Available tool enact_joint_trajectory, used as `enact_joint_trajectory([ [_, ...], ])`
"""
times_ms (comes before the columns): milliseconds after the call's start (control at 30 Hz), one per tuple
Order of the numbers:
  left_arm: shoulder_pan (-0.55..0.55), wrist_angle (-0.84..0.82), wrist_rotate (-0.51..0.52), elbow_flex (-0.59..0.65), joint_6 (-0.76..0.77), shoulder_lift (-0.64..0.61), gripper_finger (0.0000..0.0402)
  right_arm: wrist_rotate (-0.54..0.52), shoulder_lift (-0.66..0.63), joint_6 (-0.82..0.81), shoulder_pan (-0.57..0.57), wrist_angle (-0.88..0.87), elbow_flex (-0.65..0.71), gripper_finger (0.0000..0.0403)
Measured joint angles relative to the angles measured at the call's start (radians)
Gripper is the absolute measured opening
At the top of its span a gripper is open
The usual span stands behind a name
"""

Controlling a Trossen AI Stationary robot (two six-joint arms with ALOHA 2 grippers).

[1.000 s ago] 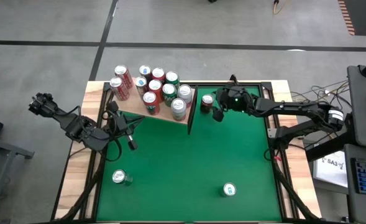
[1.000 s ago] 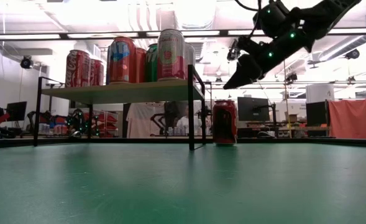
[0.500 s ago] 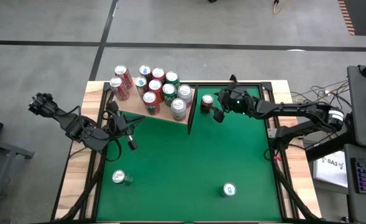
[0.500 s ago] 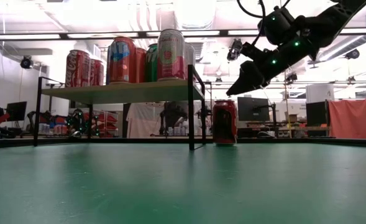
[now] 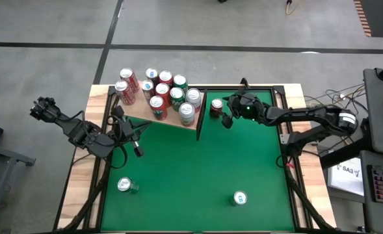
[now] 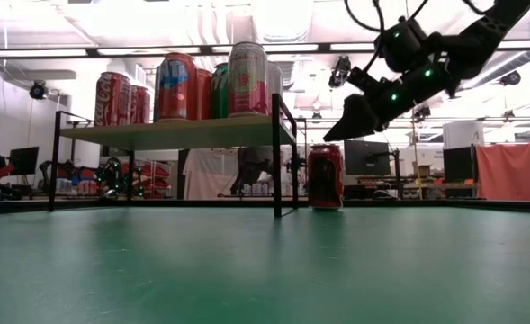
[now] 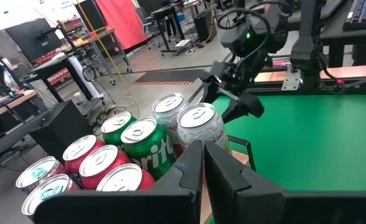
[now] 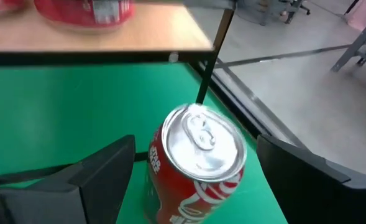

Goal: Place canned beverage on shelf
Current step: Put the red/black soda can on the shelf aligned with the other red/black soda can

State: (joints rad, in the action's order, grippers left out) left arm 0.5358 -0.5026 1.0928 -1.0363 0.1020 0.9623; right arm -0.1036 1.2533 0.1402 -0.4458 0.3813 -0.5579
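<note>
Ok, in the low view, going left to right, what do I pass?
shelf loaded with cans → red can standing on the table → right gripper open, above and right of that can → red cloth in the room behind.

Red can [image 8: 198,165] upright on green table [image 8: 58,112], below spread end effector [image 8: 198,180] fingers.

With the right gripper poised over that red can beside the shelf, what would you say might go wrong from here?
1. The open right gripper hovers above the red can, not yet around it; an off-centre descent might tip it.
2. The can stands close to the shelf's dark end panel, so a finger could strike it.
3. The shelf already holds many cans, so setting another down may knock a neighbour.
</note>
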Motion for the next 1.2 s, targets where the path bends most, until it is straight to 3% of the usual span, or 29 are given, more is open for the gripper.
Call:
enact_joint_trajectory([
  [533, -0.001, 0.000, 0.000, 0.000, 0.000, 0.000, 0.0000, -0.030, 0.220, -0.025, 0.000, 0.201, -0.007, 0.0327],
  [700, -0.001, 0.000, 0.000, 0.001, 0.000, 0.000, 0.0000, -0.029, 0.222, -0.029, -0.003, 0.212, -0.007, 0.0323],
  [900, -0.001, 0.000, 0.000, 0.001, 0.000, 0.000, 0.0000, -0.028, 0.222, -0.041, -0.007, 0.207, -0.007, 0.0280],
  [1200, -0.001, 0.000, 0.000, 0.001, 0.005, 0.000, 0.0000, -0.023, 0.123, -0.066, -0.006, 0.133, 0.000, 0.0280],
])
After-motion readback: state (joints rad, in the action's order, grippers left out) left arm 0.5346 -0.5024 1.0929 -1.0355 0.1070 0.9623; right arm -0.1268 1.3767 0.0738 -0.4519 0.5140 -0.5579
